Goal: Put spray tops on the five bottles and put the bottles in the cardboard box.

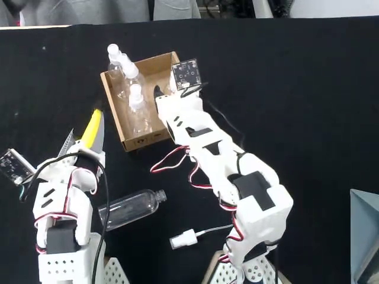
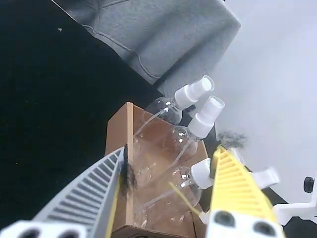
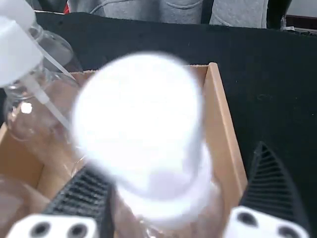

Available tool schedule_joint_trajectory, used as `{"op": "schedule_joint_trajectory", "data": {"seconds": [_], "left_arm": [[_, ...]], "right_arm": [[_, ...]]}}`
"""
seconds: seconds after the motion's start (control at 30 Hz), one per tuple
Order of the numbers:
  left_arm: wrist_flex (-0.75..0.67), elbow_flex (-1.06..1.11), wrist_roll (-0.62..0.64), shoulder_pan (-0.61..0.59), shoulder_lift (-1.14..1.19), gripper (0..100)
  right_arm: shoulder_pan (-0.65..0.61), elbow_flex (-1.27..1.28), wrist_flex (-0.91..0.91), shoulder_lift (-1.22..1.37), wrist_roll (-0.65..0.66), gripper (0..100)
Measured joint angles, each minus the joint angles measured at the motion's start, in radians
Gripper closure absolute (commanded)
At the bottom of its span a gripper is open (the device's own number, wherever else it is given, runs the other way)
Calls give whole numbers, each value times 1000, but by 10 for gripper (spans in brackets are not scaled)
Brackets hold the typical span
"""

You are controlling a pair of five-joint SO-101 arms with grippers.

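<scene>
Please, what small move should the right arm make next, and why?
Probably draw the right claw back toward its own base, off the bottle. Its jaws stand apart around a topped bottle that seems to stand inside the box already, so nothing is left to hold. A bottle without top and a loose spray top wait on the table.

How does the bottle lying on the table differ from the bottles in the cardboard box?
The bottle on the table has a bare neck; the boxed bottles carry white spray tops. It lies on its side on the black table, outside the cardboard box; the boxed bottles sit within its walls. A loose spray top lies near it. All are clear plastic and similar in shape.
</scene>
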Motion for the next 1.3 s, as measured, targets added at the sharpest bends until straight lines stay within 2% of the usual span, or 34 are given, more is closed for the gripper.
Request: {"op": "schedule_joint_trajectory", "data": {"seconds": [0.93,1.1,1.3], "left_arm": [[0,0,0,0,0,744],[0,0,0,0,0,744],[0,0,0,0,0,744]], "right_arm": [[0,58,0,-8,0,665],[0,97,0,-31,78,665],[0,189,0,-155,101,665]]}}
